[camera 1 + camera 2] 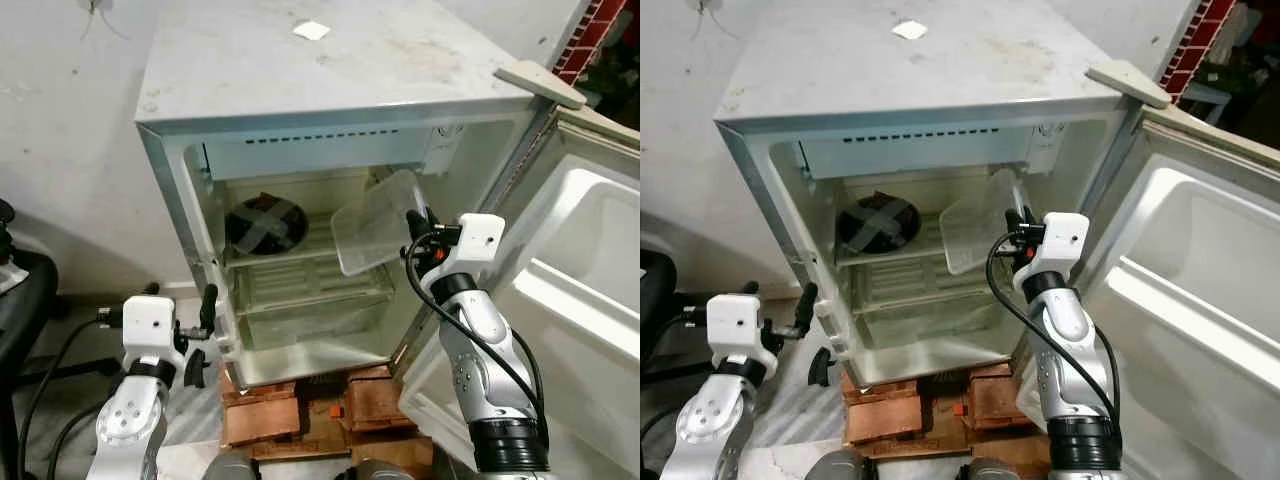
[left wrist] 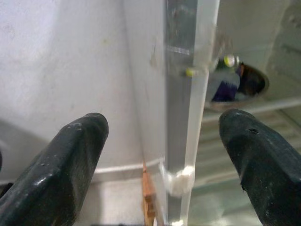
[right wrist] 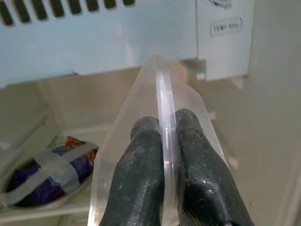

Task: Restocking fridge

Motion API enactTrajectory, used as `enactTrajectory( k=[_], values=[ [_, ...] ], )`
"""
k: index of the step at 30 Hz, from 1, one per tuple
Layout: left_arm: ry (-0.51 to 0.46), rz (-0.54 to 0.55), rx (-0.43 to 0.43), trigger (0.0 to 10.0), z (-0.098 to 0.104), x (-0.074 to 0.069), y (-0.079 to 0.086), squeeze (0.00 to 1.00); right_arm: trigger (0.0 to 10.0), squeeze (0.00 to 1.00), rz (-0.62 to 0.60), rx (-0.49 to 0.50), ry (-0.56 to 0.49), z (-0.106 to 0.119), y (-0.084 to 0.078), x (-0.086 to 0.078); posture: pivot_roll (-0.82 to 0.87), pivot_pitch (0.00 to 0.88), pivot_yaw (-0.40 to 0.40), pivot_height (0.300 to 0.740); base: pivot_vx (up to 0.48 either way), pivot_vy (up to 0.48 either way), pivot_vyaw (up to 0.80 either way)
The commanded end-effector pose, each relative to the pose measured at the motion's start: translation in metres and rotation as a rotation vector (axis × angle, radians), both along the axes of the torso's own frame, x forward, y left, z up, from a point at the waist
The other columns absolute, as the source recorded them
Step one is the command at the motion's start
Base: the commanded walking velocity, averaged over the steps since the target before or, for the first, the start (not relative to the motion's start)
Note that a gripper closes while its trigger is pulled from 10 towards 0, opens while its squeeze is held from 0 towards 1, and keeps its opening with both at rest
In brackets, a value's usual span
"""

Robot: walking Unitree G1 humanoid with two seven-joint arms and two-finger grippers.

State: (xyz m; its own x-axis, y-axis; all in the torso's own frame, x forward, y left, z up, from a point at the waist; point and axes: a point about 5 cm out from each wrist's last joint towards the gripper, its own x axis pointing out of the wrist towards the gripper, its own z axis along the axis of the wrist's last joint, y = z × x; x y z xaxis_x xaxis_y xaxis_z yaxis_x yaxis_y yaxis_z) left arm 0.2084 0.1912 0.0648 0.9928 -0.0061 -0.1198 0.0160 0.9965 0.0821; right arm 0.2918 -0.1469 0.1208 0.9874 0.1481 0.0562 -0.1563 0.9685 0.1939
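A small white fridge stands open on bricks, its door swung to the right. My right gripper is shut on the rim of a clear plastic container, held tilted in front of the upper shelf; the right wrist view shows both fingers pinching the container's rim. On the upper shelf's left side sits a round bowl covered with taped wrap. My left gripper is open beside the fridge's left front edge, with its fingers either side of that edge.
Red bricks prop up the fridge. A white scrap lies on the fridge top. A black chair stands at the left. The lower shelf and fridge floor hold nothing visible.
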Motion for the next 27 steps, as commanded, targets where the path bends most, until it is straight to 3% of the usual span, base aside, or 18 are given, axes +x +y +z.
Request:
enactTrajectory(
  k=[1, 10, 12, 17, 22, 27],
  values=[
    [0.01, -0.012, 0.0, 10.0, 0.002, -0.004, 0.0, 0.0, 10.0, 0.0, -0.005, 0.003, 0.015, -0.001, -0.002, 0.004, 0.07, 0.08, -0.047, 0.74, 0.0, 0.0, 0.0],
    [0.071, -0.101, 0.022, 10.0, 0.007, -0.035, -0.008, 0.0, 10.0, 0.0, 0.036, 0.014, 0.048, -0.009, 0.013, 0.024, 0.13, 0.16, -0.061, 0.74, 0.0, 0.0, 0.0],
    [0.08, -0.095, 0.032, 10.0, 0.011, -0.042, -0.007, 0.0, 10.0, 0.0, 0.049, 0.049, 0.048, -0.006, 0.027, 0.042, 0.16, 0.192, -0.069, 0.74, 0.0, 0.0, 0.0],
    [0.084, -0.077, 0.05, 10.0, 0.019, -0.049, -0.004, 0.0, 10.0, 0.0, 0.038, 0.091, 0.034, 0.004, 0.034, 0.058, 0.19, 0.227, -0.082, 0.74, 0.0, 0.0, 0.0],
    [0.099, -0.054, 0.058, 10.0, 0.022, -0.054, 0.001, 0.0, 10.0, 0.0, 0.002, 0.109, 0.008, 0.012, 0.029, 0.07, 0.21, 0.23, -0.079, 0.74, 0.0, 0.0, 0.0],
    [0.101, -0.05, 0.059, 10.0, 0.023, -0.049, 0.001, 0.0, 10.0, 0.0, -0.04, 0.115, -0.004, 0.012, 0.018, 0.07, 0.2, 0.223, -0.074, 0.74, 0.0, 0.0, 0.0]
  ],
)
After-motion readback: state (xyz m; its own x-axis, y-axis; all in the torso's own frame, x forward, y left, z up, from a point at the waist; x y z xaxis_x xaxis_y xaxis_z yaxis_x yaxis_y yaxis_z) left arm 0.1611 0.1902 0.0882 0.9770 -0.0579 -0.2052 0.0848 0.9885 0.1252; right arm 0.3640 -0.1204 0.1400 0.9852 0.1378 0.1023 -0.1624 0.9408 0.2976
